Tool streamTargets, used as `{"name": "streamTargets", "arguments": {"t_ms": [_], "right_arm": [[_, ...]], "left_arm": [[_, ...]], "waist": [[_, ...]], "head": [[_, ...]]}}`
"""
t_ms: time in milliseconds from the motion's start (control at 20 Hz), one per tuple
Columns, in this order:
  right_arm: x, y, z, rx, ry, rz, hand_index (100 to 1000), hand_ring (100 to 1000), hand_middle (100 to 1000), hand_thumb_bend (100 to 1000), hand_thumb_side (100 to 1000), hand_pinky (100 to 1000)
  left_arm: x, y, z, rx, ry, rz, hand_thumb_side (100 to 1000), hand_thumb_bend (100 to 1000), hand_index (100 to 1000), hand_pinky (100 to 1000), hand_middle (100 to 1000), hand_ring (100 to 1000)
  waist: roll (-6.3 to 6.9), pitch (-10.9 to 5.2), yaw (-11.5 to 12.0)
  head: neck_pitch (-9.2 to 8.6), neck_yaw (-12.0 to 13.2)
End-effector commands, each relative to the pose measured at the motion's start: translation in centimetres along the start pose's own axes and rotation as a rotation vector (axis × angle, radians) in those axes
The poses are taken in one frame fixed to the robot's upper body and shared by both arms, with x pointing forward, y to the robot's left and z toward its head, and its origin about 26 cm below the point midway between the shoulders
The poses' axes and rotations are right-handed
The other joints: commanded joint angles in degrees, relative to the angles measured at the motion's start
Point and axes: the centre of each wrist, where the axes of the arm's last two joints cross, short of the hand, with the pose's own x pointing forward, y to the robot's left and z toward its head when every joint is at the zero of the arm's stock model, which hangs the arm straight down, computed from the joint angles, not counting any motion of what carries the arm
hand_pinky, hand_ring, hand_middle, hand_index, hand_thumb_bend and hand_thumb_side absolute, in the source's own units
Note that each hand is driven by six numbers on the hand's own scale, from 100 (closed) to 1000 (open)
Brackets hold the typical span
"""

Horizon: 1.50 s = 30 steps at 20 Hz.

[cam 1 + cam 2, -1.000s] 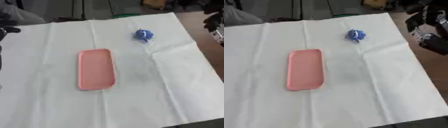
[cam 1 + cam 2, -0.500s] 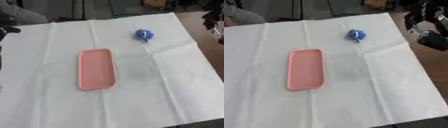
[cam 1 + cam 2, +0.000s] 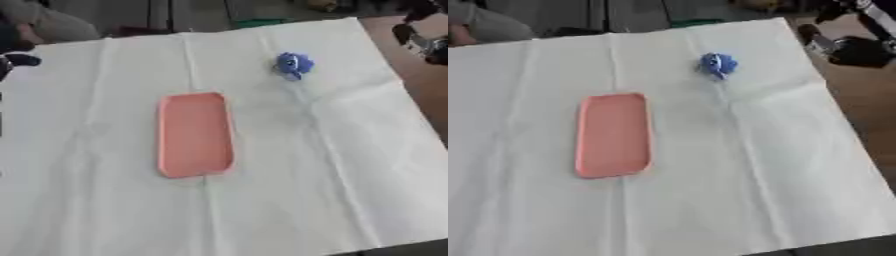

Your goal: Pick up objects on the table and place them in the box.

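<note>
A small blue crumpled object lies on the white cloth near the far edge of the table, just right of the middle. A pink flat oblong tray with rounded corners lies near the middle, its long side pointing away from me. My right hand, black and silver, hovers beyond the table's right edge near the far corner, to the right of the blue object and apart from it. My left hand shows only as a dark shape at the left edge, far from both things. Nothing is seen in either hand.
The white cloth covers the table, with creases running across it. Bare brown surface lies past the right edge. A person's sleeve and hand show at the far left corner, off the task's things.
My right hand has moved a little down and toward the far right corner. The blue object and the pink tray lie where they were; the view has shifted slightly.
</note>
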Motion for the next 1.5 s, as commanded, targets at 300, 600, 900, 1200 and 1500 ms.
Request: {"name": "streamTargets", "arguments": {"t_ms": [300,600,900,1200,1500], "right_arm": [[-1.7,-2.9,-2.6,0.04,0.048,0.209,808,726,784,342,599,774],[-2.7,-1.9,-4.2,0.089,0.077,0.286,815,743,784,345,603,791],[-4.3,-0.5,-4.4,0.116,0.164,0.264,815,739,789,345,607,781],[-4.7,0.9,-5.0,0.13,0.19,0.243,814,738,792,345,606,776],[-3.7,1.3,-6.0,0.142,0.139,0.28,817,745,790,347,600,786]], "left_arm": [[0.9,0.0,-1.0,-0.035,-0.041,-0.007,882,209,767,648,668,692],[1.1,-0.2,-1.3,-0.05,-0.051,0.002,882,208,767,649,668,692],[1.1,-0.6,-1.5,-0.064,-0.06,0.019,886,208,766,649,667,692],[1.2,-1.0,-1.7,-0.082,-0.067,0.033,887,205,767,649,667,692],[1.3,-1.1,-1.9,-0.09,-0.074,0.037,884,203,767,650,668,693]], "waist": [[-0.57,-0.41,1.4],[-0.75,-0.12,3.1],[-0.61,0.48,5.0],[-0.33,0.69,6.5],[-0.17,0.69,6.9]], "head": [[0.23,-1.2],[0.23,-1.9],[0.23,-2.5],[0.23,-3.3],[0.23,-3.6]]}}
